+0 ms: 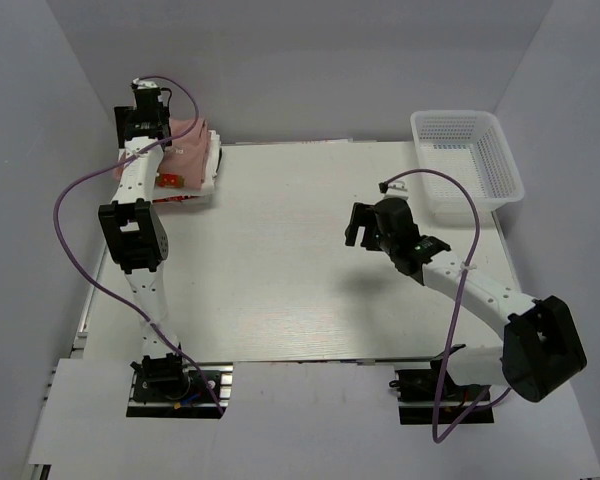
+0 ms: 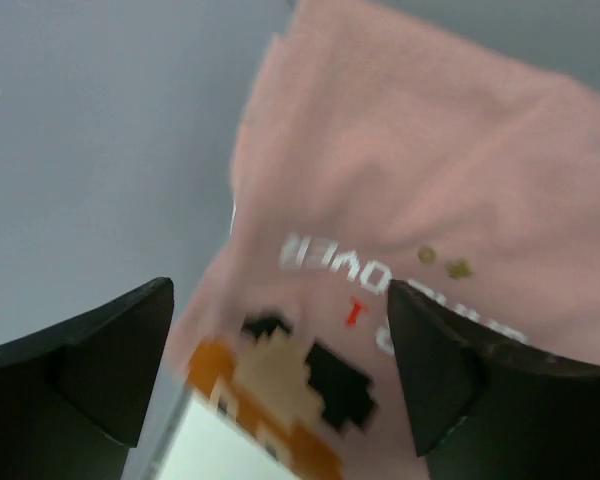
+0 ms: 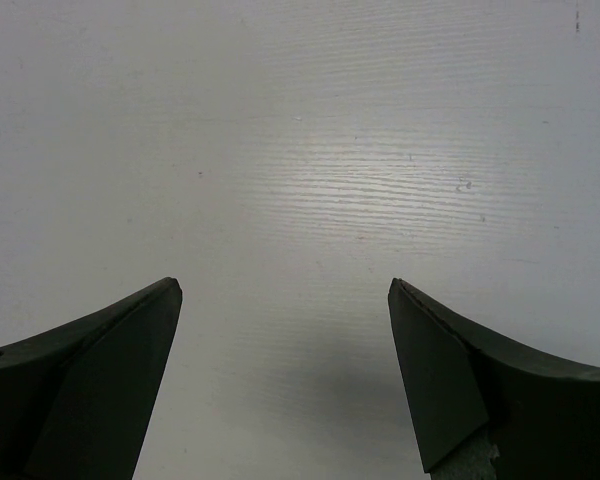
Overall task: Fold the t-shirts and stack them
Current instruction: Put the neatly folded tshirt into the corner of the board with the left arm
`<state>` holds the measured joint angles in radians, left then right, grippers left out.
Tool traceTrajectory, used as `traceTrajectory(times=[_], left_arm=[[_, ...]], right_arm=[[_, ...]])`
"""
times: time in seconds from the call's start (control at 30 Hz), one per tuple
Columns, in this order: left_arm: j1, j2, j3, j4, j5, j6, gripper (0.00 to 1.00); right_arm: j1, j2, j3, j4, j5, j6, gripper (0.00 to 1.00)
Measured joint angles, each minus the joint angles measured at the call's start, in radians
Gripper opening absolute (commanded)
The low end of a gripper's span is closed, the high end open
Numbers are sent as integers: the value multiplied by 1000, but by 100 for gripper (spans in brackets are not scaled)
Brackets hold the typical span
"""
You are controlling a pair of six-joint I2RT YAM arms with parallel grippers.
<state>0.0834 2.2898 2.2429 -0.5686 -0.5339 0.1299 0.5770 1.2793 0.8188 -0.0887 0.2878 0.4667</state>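
left pincer (image 2: 280, 290) wide over pink t-shirt (image 2: 430, 150) (empty)

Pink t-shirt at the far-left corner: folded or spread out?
Folded: the pink t-shirt lies as a compact bundle on top of white shirts, not spread across the table.

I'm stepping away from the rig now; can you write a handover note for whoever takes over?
Left gripper: open, over the pink t-shirt, far-left corner, holding nothing.
Right gripper: open above bare table, holding nothing.
Shirts: pink t-shirt folded on top of the white t-shirts, one stack.
Done: stacking looks finished; no shirt seen in the basket.
Left: probably only retracting the arms.
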Motion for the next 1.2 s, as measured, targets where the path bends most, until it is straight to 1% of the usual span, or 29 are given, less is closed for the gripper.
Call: traceTrajectory(times=[0.27,0.43,0.57,0.77,0.93,1.03,1.2], left_arm=[[0,-1,12,-15,-31,-57,100],[-2,-36,-19,-15,23,-84,100],[-9,-97,-88,-6,132,-109,100],[-20,-97,-65,38,323,-170,100],[-23,-6,19,119,515,-221,100],[-23,53,14,181,635,-240,100],[-27,145,3,271,754,-270,100]], right_arm=[[0,30,23,0,-14,-3,90],[0,24,23,0,-27,-3,90],[0,-4,22,1,-37,-3,90],[0,-49,3,2,-36,-5,90],[0,-37,2,-9,-24,-8,90],[0,-6,2,-13,-18,-8,90],[0,64,2,-16,-23,-3,90]])
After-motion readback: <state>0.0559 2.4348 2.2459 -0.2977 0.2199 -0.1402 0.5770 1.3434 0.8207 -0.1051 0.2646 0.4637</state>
